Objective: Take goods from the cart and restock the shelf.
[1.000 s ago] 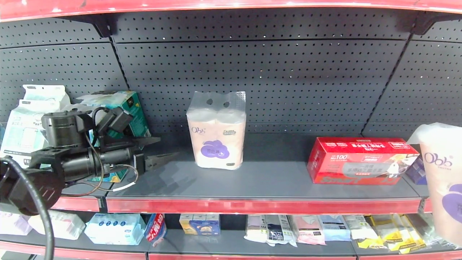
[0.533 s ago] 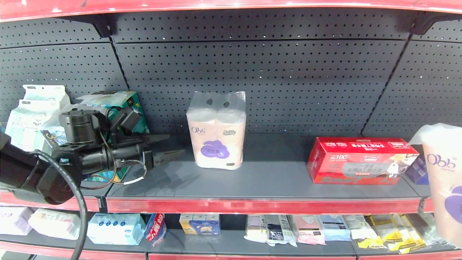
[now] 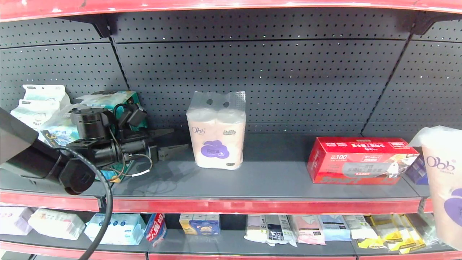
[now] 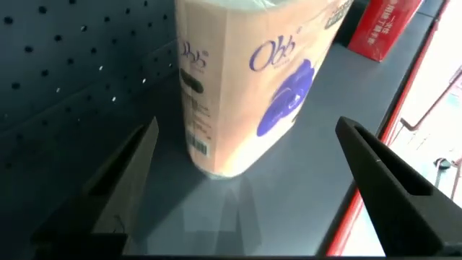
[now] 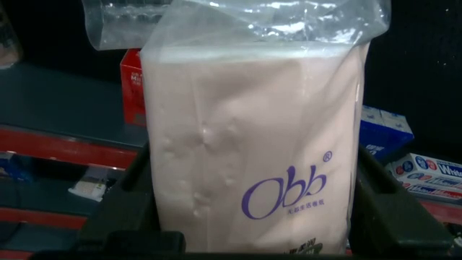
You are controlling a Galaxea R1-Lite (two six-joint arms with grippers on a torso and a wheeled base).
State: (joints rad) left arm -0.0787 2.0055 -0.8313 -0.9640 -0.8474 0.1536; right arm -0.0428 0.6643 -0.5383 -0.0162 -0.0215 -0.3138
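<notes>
A pack of toilet paper rolls (image 3: 216, 131) with a purple print stands upright on the grey shelf (image 3: 267, 180), left of centre. My left gripper (image 3: 179, 138) hovers just to its left, open and empty, with its fingers pointing at the pack. In the left wrist view the pack (image 4: 245, 79) stands just ahead of the gripper (image 4: 247, 124), beyond the two spread fingers. My right gripper (image 5: 253, 213) is shut on a second pack of the same toilet paper (image 5: 253, 144). That held pack (image 3: 445, 180) hangs in front of the shelf at the far right.
A red box (image 3: 361, 160) lies on the shelf right of centre, with a blue box (image 3: 418, 169) beyond it. A green box (image 3: 126, 101) and white packs (image 3: 36, 101) stand behind the left arm. The lower shelf (image 3: 252, 249) holds several goods. Bare shelf lies between pack and red box.
My left arm has moved right and further onto the shelf, bringing the open gripper closer to the standing pack. The held pack at the right has dropped slightly.
</notes>
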